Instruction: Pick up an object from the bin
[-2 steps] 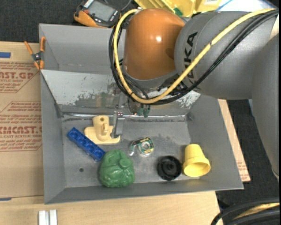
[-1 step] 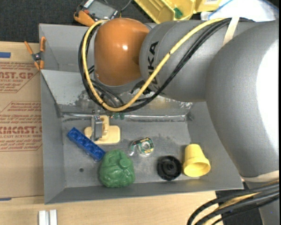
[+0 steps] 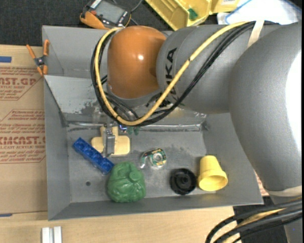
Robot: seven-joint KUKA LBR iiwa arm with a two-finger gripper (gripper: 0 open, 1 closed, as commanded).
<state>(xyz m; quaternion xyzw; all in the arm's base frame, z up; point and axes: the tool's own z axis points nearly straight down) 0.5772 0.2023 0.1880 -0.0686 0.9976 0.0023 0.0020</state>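
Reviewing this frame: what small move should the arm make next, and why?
Probably a short, straight descent. The pincer sits over the pale flat block, left of the middle of the bin. The blue brick lies close on the view's left, so sideways drift risks hitting it.

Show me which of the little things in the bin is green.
The lumpy green blob by the lower wall, between the blue brick and the round black piece.

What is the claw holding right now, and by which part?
It cannot be told: the claw sits low over the pale yellow flat block beside the blue studded plastic brick, but no grip on it is visible.
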